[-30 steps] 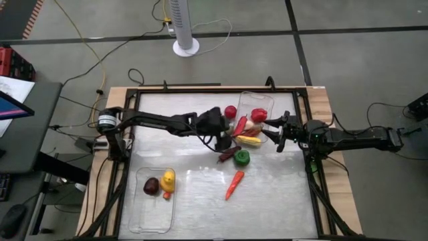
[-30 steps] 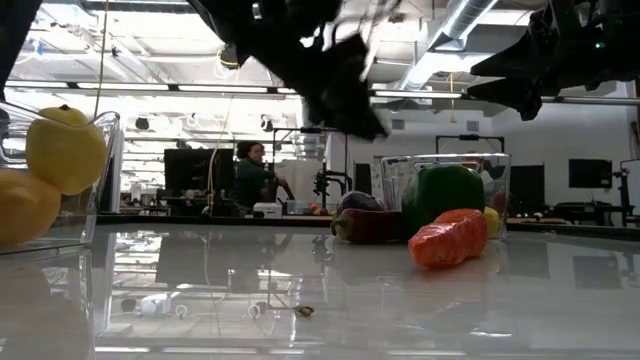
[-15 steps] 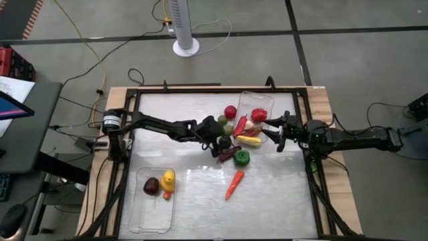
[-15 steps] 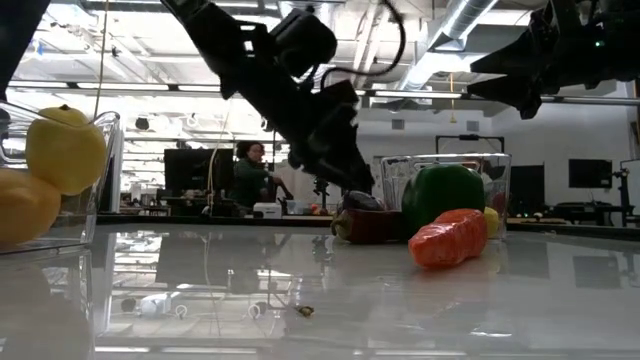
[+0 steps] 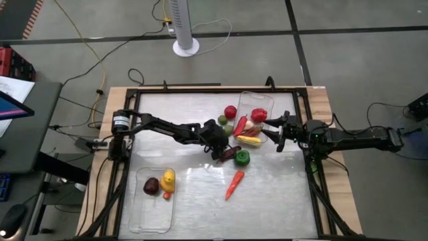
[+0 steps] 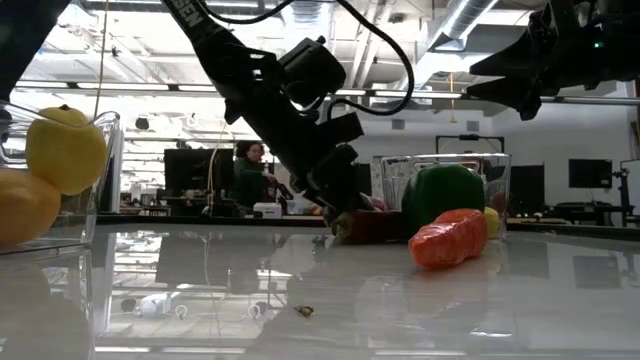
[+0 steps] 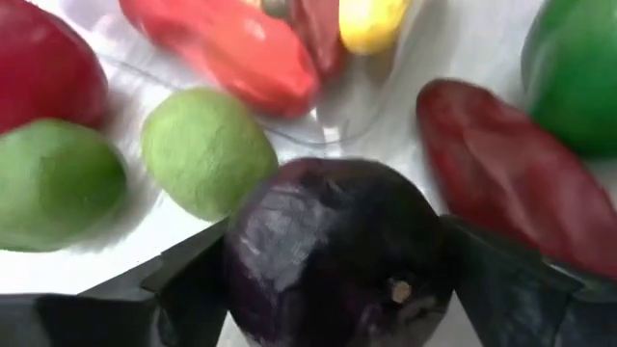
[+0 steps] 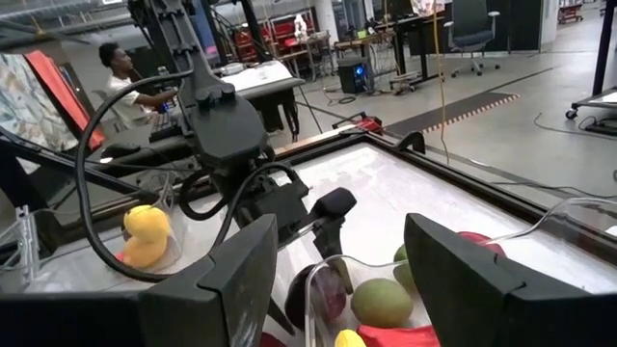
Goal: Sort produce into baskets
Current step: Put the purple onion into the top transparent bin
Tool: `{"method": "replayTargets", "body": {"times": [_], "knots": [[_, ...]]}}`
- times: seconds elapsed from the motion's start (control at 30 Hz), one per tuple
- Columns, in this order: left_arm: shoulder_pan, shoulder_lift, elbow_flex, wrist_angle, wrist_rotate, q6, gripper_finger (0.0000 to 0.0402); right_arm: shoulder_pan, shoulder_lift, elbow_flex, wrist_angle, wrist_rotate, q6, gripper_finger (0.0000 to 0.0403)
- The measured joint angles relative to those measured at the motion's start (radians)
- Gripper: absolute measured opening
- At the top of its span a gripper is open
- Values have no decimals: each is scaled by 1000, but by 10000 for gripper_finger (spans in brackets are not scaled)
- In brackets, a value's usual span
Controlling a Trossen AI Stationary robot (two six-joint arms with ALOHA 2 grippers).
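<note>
So the left gripper point(image 7: 333, 289) is sitting down low at the table in the middle of the produce pile, and its two fingers are spread with a dark purple round piece point(image 7: 333, 255) sitting right between them. In the left wrist view the fingers are flanking it on both sides, but I honestly can't say they're squeezing it yet, so I'm calling it open around the thing rather than gripping.

Where it is: on the table just outside the near corner of the far basket point(image 5: 257, 100), with the dark red pepper point(image 7: 506, 183) and the green pepper point(image 5: 241, 157) right beside it, and two green fruits point(image 7: 207, 149) on its other side.

Handling-wise, I'm guessing it's light and fairly stiff, probably a toy fruit, with a glossy skin that's looking slippery. Being round, it's likely going to squirt out if pinched off-centre, so taking it across the widest part of the belly seems like the way to go.

The right gripper point(image 5: 273, 137) is hovering over the far basket's edge with its fingers apart, holding nothing. The near basket point(image 5: 155, 214) is already holding a purple piece and a yellow one
</note>
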Motion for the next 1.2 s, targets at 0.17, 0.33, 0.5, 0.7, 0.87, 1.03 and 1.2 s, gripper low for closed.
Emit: {"method": "replayTargets", "body": {"times": [0.17,0.33,0.5,0.7,0.87,1.03,1.2], "knots": [[-2,-17,0,-15,1,20,273,0,0,0,0,0,0,256],[12,-112,0,-31,-35,46,267,0,0,0,1,0,0,256],[24,-187,0,-6,-172,46,289,0,0,0,4,0,1,256],[31,-169,2,237,-120,68,293,-2,0,0,9,0,1,256],[31,-129,2,375,-68,54,294,-2,0,0,13,0,0,256],[31,-98,16,367,-13,10,304,-2,0,0,12,0,0,256],[31,-94,73,321,9,36,334,-3,0,0,12,0,-1,256]]}}
